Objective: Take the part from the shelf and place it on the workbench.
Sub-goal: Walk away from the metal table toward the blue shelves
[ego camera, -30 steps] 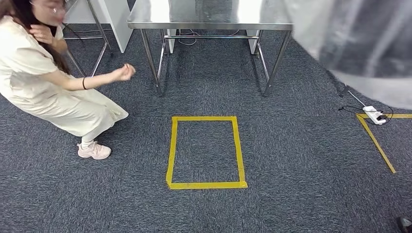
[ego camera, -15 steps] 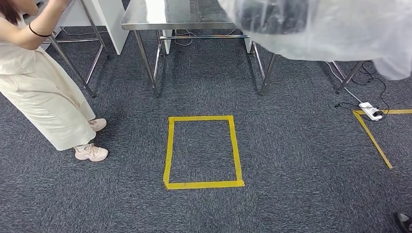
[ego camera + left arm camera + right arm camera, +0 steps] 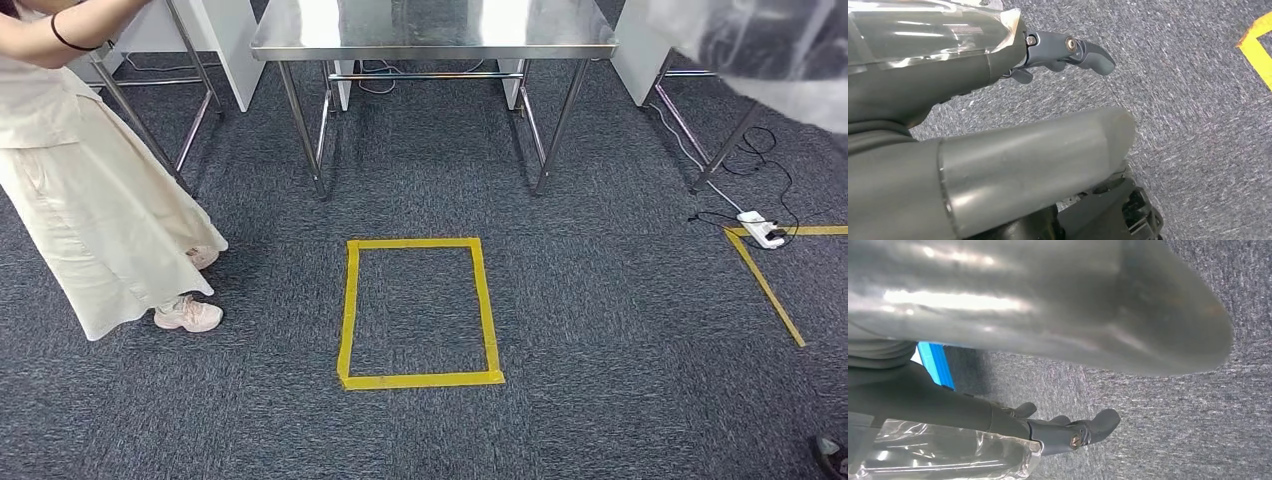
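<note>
Head view: hands empty, bench ahead, drop-off not yet done

**Step.** Waiting with open, empty hands. The part [image 3: 765, 45] (dark, in a clear bag) shows blurred in the upper right of the frame, up in the air and off to the right of the bench [image 3: 430, 25]. The bench sits at top centre with a bare steel top. So both the pick and the placing are left.

**Hands.** In the left wrist view the left hand's own clear wrapping shows at upper left. Dark fingers [image 3: 1095, 55] poke out past the wrapping's edge, and the thumb [image 3: 1048, 160] is well apart from them. In the right wrist view the clear wrapping sits at lower left on the right hand [image 3: 1068, 432], with its fingers sticking out the same way. Nothing is between the hands.

**Floor.** A tape box [image 3: 350, 310] is at centre, in front of the bench. A person [image 3: 90, 200] stands at the left edge, and a power strip [image 3: 765, 232] lies at the right.

**Next.** Probably take the part first, then step up to the tape box, bring the part over the bench top, lower it and let go. Keep even pressure on it, since the bag looks slippery.
</note>
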Robot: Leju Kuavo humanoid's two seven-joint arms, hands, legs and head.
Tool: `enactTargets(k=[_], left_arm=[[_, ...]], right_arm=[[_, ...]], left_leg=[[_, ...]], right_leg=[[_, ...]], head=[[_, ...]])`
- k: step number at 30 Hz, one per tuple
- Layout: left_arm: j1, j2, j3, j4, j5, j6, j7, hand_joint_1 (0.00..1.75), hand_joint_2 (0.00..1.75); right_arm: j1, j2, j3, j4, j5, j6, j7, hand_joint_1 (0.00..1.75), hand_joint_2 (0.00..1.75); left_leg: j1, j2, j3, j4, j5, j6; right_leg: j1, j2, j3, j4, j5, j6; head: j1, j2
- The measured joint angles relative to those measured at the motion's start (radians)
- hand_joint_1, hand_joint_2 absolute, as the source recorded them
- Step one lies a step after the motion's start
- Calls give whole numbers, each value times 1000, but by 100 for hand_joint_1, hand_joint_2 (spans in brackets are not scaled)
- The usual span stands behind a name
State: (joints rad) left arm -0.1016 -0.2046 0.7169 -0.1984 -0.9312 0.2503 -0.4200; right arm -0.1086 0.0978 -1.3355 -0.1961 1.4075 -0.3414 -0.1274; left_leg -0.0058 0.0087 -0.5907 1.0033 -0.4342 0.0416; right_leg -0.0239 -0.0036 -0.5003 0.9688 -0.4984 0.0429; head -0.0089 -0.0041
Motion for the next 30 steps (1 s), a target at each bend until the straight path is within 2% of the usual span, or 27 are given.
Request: enactTargets(k=[2,4,5,7,8,9,10,11,12,13,14,15,16,17,18,19,21,23,27,28,30], left_arm=[[0,0,0,0,0,3,0,0,0],[-1,-1,0,0,0,5,0,0,0],[-1,-1,0,0,0,6,0,0,0],[-2,-1,0,0,0,7,0,0,0],[-2,-1,0,0,0,7,0,0,0],[-1,-2,0,0,0,8,0,0,0],[0,-2,0,0,0,8,0,0,0],[0,-2,0,0,0,10,0,0,0],[1,-2,0,0,0,12,0,0,0],[1,-3,0,0,0,14,0,0,0],[1,-2,0,0,0,16,0,0,0],[1,-2,0,0,0,18,0,0,0],[1,-2,0,0,0,19,1,0,0],[1,-1,0,0,0,19,1,0,0],[1,-1,0,0,1,19,1,0,0],[1,-1,0,0,1,19,1,0,0],[1,0,0,0,0,20,1,0,0],[1,0,0,0,0,21,1,0,0],[1,0,0,0,-1,24,1,0,0],[1,0,0,0,-1,24,1,0,0],[1,0,0,0,-1,24,1,0,0]], right_arm=[[1,0,0,0,0,0,0,0,0],[1,-1,0,0,-1,0,0,0,0],[1,-1,0,0,-1,0,0,0,0],[0,-1,0,0,-1,0,0,0,0],[1,0,0,0,-1,0,0,0,0],[2,-1,0,0,-1,0,0,0,0],[4,-2,0,0,-1,0,0,0,0],[6,-3,0,0,-1,0,0,0,0],[6,-4,0,0,-1,0,0,0,0],[6,-5,0,0,-1,0,0,0,0],[6,-5,0,0,-1,0,0,0,0],[5,-5,0,0,-1,1,0,0,0],[6,-4,0,1,-1,1,0,0,0],[7,-3,0,1,-1,1,0,0,0],[8,-4,0,1,-1,2,0,0,0],[9,-4,0,1,-1,2,0,0,0],[9,-4,0,1,-1,2,1,0,0],[9,-4,0,1,-1,2,1,0,0],[9,-4,0,1,-2,2,1,0,0],[9,-5,0,1,-2,2,0,0,0],[9,-5,0,1,-2,2,0,0,0]], left_leg=[[-1,0,0,-7,1,10],[3,0,9,-21,10,21],[4,0,12,-26,15,25],[6,1,10,-31,22,29],[5,1,5,-30,23,29],[5,0,1,-30,25,27],[5,0,-2,-28,27,24],[7,0,-5,-25,28,21],[9,0,-8,-21,29,17],[10,0,-9,-16,30,12],[11,0,-10,-11,30,5],[10,1,-12,-7,29,-2],[8,2,-13,-3,29,-10],[7,3,-15,-1,25,-10],[7,4,-16,0,24,-5],[8,4,-16,0,23,4],[9,5,-16,-1,26,24],[10,4,-15,-2,30,28],[12,4,-16,-4,34,22],[12,4,-16,-4,34,16],[15,4,-16,-6,32,-8]], right_leg=[[3,0,9,4,8,11],[8,1,9,23,-3,13],[8,1,-3,49,-26,8],[7,2,-52,154,-90,-3],[7,3,-80,215,-118,-3],[6,3,-100,257,-135,1],[4,3,-103,266,-138,7],[2,2,-86,234,-123,17],[-2,2,-52,168,-96,30],[-4,2,-20,101,-68,36],[-3,-1,2,49,-52,35],[-1,-4,11,20,-40,28],[0,-6,9,14,-33,13],[1,-9,6,14,-30,2],[0,-9,7,14,-21,-5],[-1,-8,8,14,-15,-10],[3,-8,8,14,-14,-12],[7,-8,7,14,-13,-15],[11,-8,5,15,-13,-17],[12,-8,4,15,-14,-18],[14,-8,3,16,-16,-21]], head=[[0,0],[1,0],[3,0],[12,0],[16,0],[18,0],[19,0],[20,0],[21,0],[22,0],[24,0],[26,0],[26,0],[24,0],[20,0],[15,0],[9,0],[5,0],[1,0],[1,0],[1,0]])
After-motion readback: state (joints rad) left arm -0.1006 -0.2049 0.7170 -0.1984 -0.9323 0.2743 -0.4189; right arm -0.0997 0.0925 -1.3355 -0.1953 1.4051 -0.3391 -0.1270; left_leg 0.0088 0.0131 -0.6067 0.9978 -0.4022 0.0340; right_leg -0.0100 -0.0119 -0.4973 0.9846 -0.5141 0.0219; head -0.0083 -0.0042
